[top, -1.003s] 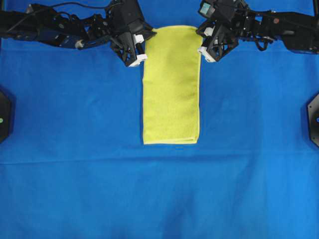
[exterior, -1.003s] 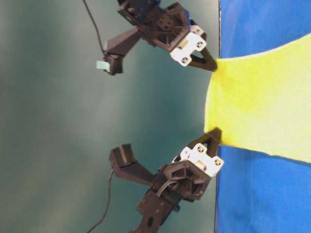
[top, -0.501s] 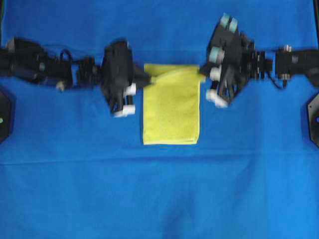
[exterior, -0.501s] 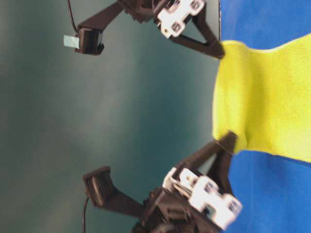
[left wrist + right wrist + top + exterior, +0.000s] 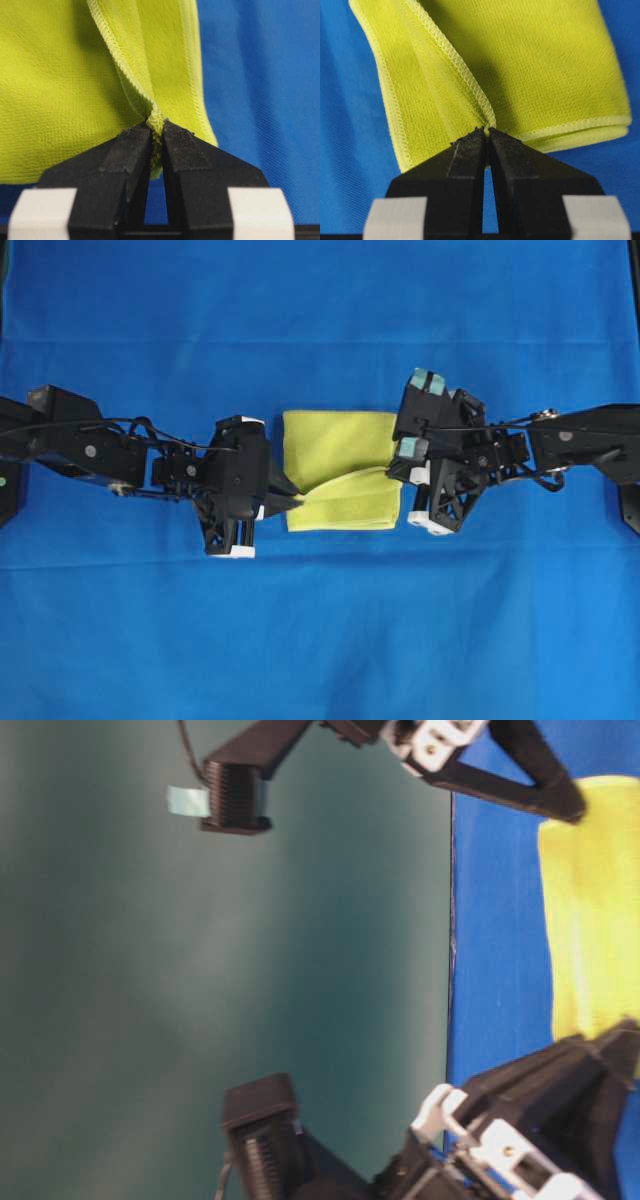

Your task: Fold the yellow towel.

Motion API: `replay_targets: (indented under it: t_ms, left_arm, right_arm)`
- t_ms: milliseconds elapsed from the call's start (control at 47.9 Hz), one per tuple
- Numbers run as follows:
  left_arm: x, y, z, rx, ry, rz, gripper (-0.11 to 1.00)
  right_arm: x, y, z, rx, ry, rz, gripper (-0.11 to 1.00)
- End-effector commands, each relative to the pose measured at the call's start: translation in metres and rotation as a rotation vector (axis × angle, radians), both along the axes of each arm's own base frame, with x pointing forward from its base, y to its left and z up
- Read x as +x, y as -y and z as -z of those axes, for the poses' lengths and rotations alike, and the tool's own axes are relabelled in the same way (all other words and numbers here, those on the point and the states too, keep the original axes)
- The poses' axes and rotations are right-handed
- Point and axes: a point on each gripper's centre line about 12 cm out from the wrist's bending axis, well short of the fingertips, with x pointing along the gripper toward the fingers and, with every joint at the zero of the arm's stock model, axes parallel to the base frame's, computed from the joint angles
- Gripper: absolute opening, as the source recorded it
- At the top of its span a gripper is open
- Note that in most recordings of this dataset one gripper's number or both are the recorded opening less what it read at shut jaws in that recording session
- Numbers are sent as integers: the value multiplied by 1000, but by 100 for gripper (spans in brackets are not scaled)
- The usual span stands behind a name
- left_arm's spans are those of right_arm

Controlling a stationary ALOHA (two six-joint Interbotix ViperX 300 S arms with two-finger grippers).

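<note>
Blue cloth (image 5: 320,640) underlies the yellow towel (image 5: 335,445); left pincer (image 5: 156,131) and right pincer (image 5: 487,134) each pinch its hem.

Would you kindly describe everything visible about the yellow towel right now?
The yellow towel is bright yellow nubby microfiber with a paler stitched hem. It lies mid-fold on the blue cloth, doubled into a compact rectangle, its upper layer lifted and slanting across the lower one. The left gripper pinches one hemmed corner and the right gripper the other, both jaws shut on the fabric.
</note>
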Motion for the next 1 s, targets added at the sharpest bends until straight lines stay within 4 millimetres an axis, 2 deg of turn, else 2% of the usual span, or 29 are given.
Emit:
replay_targets:
  t_ms: [0,146,439,480,522,564,689,752,794,877,982]
  left_arm:
    - [2,7,0,-4,4,15,5]
    - [4,5,4,-2,-5,12,5]
    - [7,3,-1,-3,38,6,6]
    - [7,3,-1,-2,38,7,8]
    - [7,3,-1,-1,38,8,16]
    - [7,3,-1,1,40,10,25]
    - [7,3,-4,7,48,15,54]
    - [7,3,-7,6,51,14,57]
    - [6,3,-9,5,54,14,55]
    - [4,3,-19,3,66,13,54]
    - [0,3,-36,-6,78,8,54]
  right_arm:
    - [1,0,2,3,-7,6,3]
    - [2,0,2,4,-6,5,3]
    - [5,-2,0,10,20,-5,4]
    - [5,-3,0,10,22,-8,4]
    - [6,-5,-1,11,25,-13,5]
    - [6,-6,-1,10,25,-17,13]
    - [8,-12,-3,7,31,-37,51]
    - [10,-15,-7,6,37,-45,64]
    - [11,-18,-11,5,45,-52,66]
    - [11,-23,-21,1,62,-65,61]
    - [8,-29,-39,-4,93,-78,61]
